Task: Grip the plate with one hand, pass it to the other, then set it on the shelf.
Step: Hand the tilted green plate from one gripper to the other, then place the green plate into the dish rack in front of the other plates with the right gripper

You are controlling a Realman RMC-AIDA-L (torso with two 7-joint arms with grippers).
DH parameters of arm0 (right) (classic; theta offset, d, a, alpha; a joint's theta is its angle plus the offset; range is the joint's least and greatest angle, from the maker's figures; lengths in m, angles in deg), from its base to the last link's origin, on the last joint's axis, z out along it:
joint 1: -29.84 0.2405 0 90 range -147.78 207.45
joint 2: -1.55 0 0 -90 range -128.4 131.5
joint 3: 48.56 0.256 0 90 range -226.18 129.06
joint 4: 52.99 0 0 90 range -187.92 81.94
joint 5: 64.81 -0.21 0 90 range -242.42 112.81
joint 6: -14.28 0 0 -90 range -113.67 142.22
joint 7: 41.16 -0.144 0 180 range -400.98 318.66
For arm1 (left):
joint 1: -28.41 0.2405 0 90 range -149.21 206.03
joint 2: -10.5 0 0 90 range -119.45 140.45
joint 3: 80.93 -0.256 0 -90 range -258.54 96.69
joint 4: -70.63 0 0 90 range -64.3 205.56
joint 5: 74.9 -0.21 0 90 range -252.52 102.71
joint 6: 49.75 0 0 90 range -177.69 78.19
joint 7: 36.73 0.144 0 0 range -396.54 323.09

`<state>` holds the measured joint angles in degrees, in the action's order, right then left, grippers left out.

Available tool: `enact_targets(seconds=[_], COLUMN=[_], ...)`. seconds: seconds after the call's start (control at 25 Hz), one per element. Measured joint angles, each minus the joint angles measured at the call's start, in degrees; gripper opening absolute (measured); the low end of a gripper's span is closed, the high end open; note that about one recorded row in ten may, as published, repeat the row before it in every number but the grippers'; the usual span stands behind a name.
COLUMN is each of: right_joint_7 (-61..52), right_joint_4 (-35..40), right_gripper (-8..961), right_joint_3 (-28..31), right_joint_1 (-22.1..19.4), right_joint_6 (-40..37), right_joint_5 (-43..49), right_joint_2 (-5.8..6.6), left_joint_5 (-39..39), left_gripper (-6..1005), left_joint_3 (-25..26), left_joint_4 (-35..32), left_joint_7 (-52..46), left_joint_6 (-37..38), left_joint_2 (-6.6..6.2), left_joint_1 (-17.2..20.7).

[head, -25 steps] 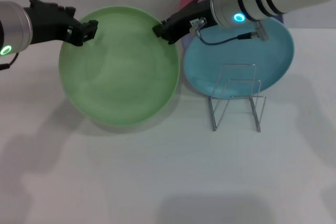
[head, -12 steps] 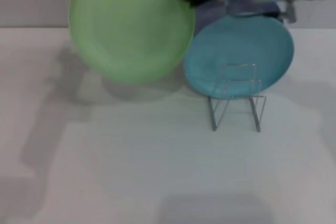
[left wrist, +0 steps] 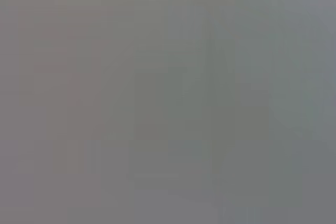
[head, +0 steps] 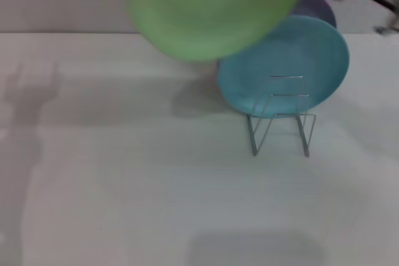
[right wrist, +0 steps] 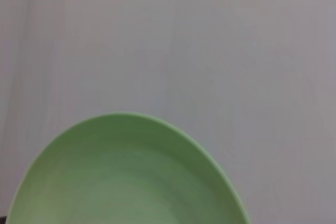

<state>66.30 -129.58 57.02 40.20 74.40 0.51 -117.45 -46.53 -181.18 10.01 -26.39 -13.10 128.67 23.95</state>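
Plate (head: 218, 7) was aloft, up and left of shelf (head: 282, 116) | shelf held other plates, placing left | right arm's pincer: shut on plate | left arm unseen

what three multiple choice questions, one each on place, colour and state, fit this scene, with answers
1. Where is the green plate?
A. up in the air above the table
B. flat on the table
C. standing in the rack

2. What colour is the plate foremost in the wire rack?
A. yellow
B. turquoise-blue
C. black

3. What state is the rack in?
A. tipped over
B. holding the green plate
C. upright with other plates in its back slots

Answers:
1. A, the green plate sits high in the head view and its shadow lies apart from it on the table.
2. B, the blue plate shows behind the wires.
3. C, the rack stands upright on the table, other plates in its back slots.
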Motion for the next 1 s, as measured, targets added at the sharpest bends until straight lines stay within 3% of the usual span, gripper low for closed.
enact_targets(seconds=[0.24,0.28,0.36,1.0], right_joint_7=[28.1,31.5,35.8,39.4], right_joint_4=[12.3,14.4,17.5,26.7], right_gripper=[32,32,33,32], right_joint_3=[1.6,2.1,3.5,8.9], right_joint_1=[-4.5,-4.6,-4.6,-2.7], right_joint_6=[11.9,13.4,15.2,15.9], right_joint_5=[-11.4,-12.4,-13.8,-15.0], right_joint_2=[-0.11,-0.13,-0.18,-0.27], left_joint_5=[-0.2,-0.1,0.1,0.2], left_gripper=[768,768,768,767], left_joint_3=[0.3,0.2,-0.1,-2.0], left_joint_4=[3.0,7.2,8.8,13.1], left_joint_7=[-2.1,-2.5,-2.6,-2.8], left_joint_6=[1.8,5.3,6.9,8.2], left_joint_2=[-0.02,0.06,0.19,0.40], left_joint_1=[-0.3,-1.0,-1.2,-2.4])
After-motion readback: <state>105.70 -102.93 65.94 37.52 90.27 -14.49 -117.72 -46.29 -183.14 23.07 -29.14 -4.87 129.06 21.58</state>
